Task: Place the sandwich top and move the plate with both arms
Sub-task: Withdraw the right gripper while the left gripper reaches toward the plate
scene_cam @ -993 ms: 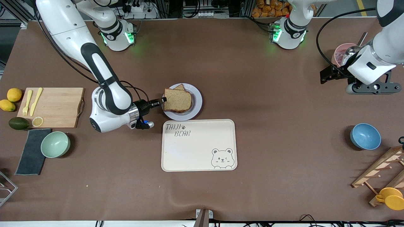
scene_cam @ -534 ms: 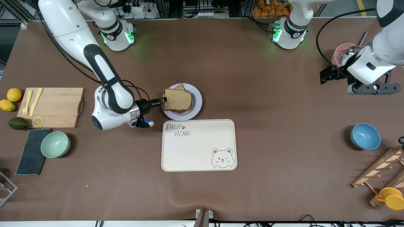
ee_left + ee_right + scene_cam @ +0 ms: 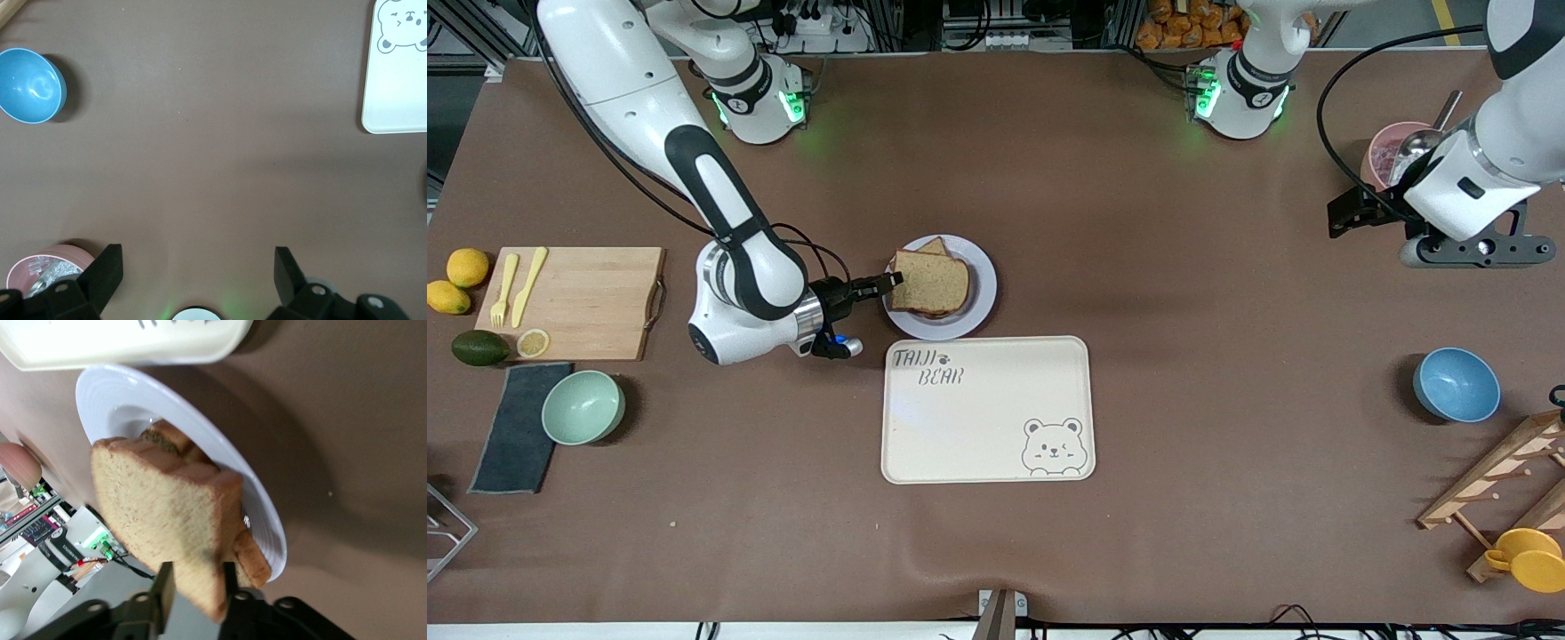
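Right hand (image 3: 887, 283) sits at the edge of the plate (image 3: 982, 286), its two fingers (image 3: 164, 590) either side of one corner of the bread slice (image 3: 932, 281); the wrist view shows them close against the crust, but whether they press it or have let go I cannot tell. This slice lies on the stack of bread on the plate, one edge tilted up toward the hand. It looks light and soft, easy to dent or tear, so the crust edge is the firmer place to hold, with little squeeze. The plate looks stiff, smooth and likely slippery, with a low rim; I judge it best taken at two facing points of the rim, one hand each, and kept level so the stack does not slide. Just beside the plate, nearer the front camera, lies the cream tray (image 3: 987, 418). Left hand (image 3: 1352, 216) waits with jaws wide apart and empty, over the counter (image 3: 1183, 356) near a pink bowl (image 3: 1387, 147) at its own end.
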You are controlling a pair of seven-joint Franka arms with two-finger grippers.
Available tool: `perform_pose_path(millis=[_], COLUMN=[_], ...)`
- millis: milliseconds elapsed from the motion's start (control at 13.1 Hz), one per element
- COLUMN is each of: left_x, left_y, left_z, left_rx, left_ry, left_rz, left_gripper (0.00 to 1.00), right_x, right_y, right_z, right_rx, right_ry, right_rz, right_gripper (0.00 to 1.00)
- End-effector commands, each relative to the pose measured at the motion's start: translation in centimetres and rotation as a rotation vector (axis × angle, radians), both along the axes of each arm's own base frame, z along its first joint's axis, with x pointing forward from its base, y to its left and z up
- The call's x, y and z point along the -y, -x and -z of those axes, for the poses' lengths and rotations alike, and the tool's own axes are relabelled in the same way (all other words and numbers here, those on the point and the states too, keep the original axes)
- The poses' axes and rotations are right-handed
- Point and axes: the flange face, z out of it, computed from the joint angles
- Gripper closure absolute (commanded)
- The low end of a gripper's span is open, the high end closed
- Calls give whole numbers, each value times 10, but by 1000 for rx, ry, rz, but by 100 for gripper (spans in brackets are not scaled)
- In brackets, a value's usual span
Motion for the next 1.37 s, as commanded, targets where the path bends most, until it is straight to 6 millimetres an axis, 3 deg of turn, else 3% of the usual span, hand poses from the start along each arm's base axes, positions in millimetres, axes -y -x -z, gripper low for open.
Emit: perform_pose_path(millis=[0, 229, 382, 611, 916, 1069, 1298], left_x=[-2, -2, -11, -20, -3, 12, 44], left_y=[0, 0, -2, -4, 5, 17, 34], left_z=[1, 11, 29, 64, 121, 154, 198], left_rx=[5, 7, 13, -18, -64, -96, -144], left_ry=[11, 18, 49, 160, 316, 380, 490], left_rz=[-8, -12, -23, -91, -169, -199, -260], left_gripper=[0, 0, 0, 0, 0, 0, 0], right_x=[1, 31, 59, 102, 167, 204, 250], right_y=[-2, -16, -35, -71, -100, -104, -108], right_z=[-16, -29, -46, -80, -112, -142, -211], right_rx=[-14, -17, -12, 98, 199, 250, 364], right_ry=[-19, -9, 38, 165, 383, 458, 546], right_rz=[-3, 8, -1, -70, -162, -160, -122], right_gripper=[0, 0, 0, 0, 0, 0, 0])
